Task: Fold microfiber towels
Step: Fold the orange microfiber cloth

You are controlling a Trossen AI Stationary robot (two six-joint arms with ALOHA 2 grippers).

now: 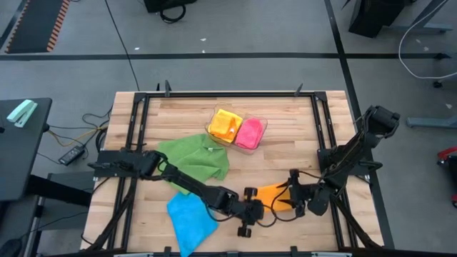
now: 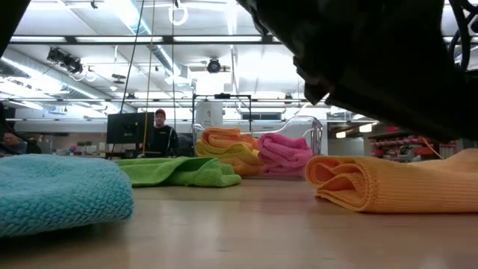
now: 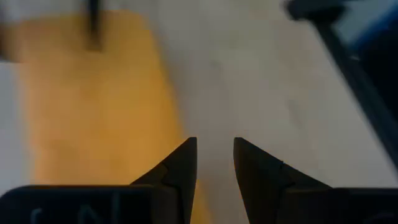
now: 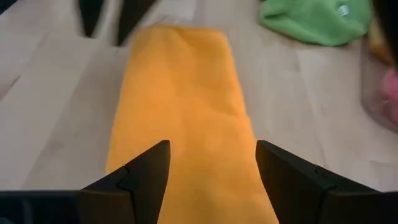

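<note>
A folded orange towel [image 1: 273,195] lies flat on the wooden table near its front right, a long strip in the right wrist view [image 4: 180,93]. My right gripper [image 4: 212,155] stands open just above the strip's near end, a finger on either side of it. My left gripper [image 3: 215,149] hovers at the towel's other end, narrowly open, with bare wood showing between its fingertips and the towel [image 3: 93,112] beside them. A blue towel [image 1: 189,218] lies crumpled at the front. A green towel [image 1: 196,158] lies spread at the middle.
A clear plastic tray [image 1: 261,123] at the far middle holds a yellow-orange towel [image 1: 226,125] and a pink one [image 1: 248,133]. A black frame [image 1: 318,121] runs round the table. People sit at desks far behind in the low view [image 2: 160,134].
</note>
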